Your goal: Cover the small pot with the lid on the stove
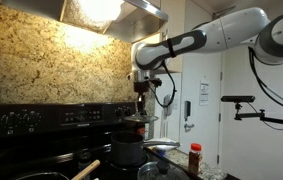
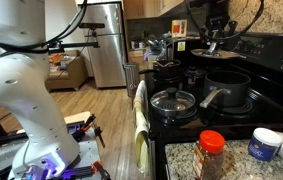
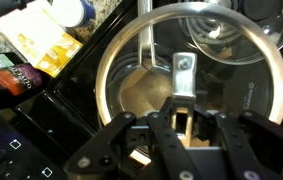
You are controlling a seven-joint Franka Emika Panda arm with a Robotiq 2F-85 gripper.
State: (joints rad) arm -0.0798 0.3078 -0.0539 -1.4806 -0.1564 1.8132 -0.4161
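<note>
My gripper (image 3: 178,108) is shut on the metal handle of a round glass lid with a steel rim (image 3: 109,75). Through the glass, the small pot (image 3: 139,97) shows right underneath, with a brownish inside. In an exterior view the gripper (image 1: 141,103) holds the lid (image 1: 139,120) level, a short way above the dark small pot (image 1: 128,152) on the black stove. In an exterior view the gripper (image 2: 213,32) and the lid (image 2: 213,44) are over the far end of the stove; the small pot is plain to see there.
The small black pot with a handle (image 2: 228,86) and a pan with a glass lid (image 2: 171,102) sit on the near burners. A spice jar (image 2: 211,155) and a white tub (image 2: 264,143) stand on the counter. A wooden handle (image 1: 86,170) lies near the small pot. A yellow box (image 3: 36,40) lies beside the stove.
</note>
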